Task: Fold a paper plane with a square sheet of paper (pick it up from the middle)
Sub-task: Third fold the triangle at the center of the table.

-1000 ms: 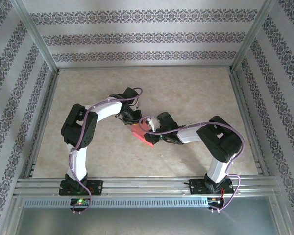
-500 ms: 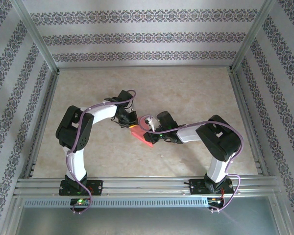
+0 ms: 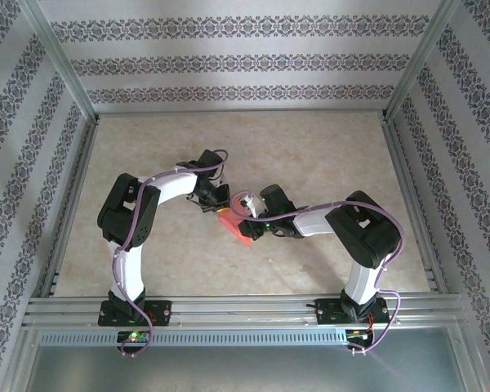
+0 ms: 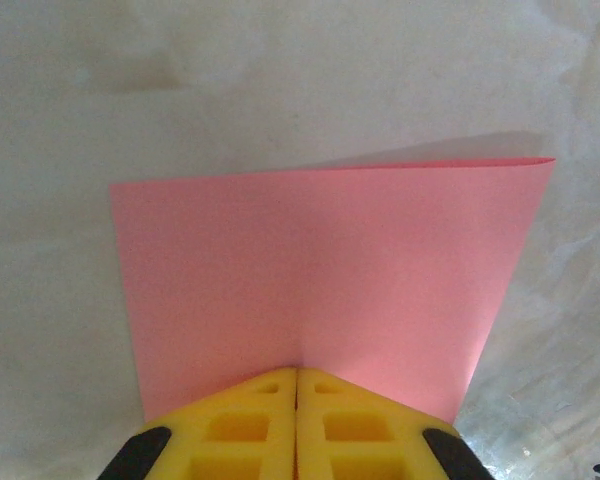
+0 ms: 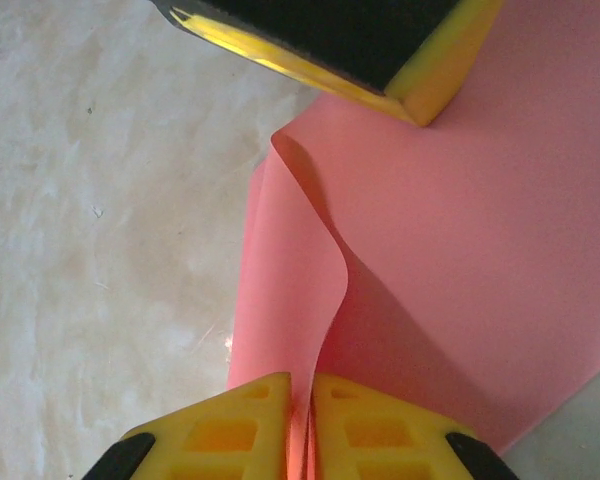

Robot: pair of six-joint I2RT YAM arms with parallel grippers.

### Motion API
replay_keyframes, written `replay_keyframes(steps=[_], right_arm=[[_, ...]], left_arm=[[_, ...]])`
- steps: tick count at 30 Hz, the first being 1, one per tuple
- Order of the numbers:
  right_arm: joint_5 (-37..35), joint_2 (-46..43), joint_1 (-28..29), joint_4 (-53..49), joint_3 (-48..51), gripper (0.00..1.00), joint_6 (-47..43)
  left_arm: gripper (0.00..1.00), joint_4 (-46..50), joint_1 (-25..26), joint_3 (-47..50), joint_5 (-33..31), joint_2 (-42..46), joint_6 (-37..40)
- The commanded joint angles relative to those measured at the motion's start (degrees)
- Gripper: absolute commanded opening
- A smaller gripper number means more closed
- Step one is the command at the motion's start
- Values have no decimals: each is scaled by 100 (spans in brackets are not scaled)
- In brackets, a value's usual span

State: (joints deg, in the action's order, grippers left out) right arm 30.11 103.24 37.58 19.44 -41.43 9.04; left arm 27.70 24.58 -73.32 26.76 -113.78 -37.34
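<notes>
The square sheet of paper is pink-red and lies between my two grippers at the middle of the table. In the left wrist view the paper spreads out ahead of my left gripper. Its yellow fingers are pressed together on the near edge, where a faint crease starts. My right gripper is slightly open around a raised fold of the paper, which curls up in an S-shaped ridge. One finger of the left gripper touches the sheet's far side. From above, the left gripper and right gripper face each other closely.
The beige marbled table top is ringed by aluminium rails at the front and posts at the sides. Patterned walls stand behind and on both sides.
My left gripper has closed down onto the paper's edge and its arm has shifted slightly left. The right arm has barely moved; the sheet looks narrower from above.
</notes>
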Motion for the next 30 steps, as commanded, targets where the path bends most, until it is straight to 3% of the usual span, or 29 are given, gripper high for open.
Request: replay_keyframes(steps=[1, 30], right_arm=[[-5, 161, -36, -239, -67, 14, -60], [429, 56, -149, -205, -243, 9, -61]], left_arm=[[7, 189, -24, -28, -137, -206, 103], [5, 299, -21, -34, -229, -302, 210]])
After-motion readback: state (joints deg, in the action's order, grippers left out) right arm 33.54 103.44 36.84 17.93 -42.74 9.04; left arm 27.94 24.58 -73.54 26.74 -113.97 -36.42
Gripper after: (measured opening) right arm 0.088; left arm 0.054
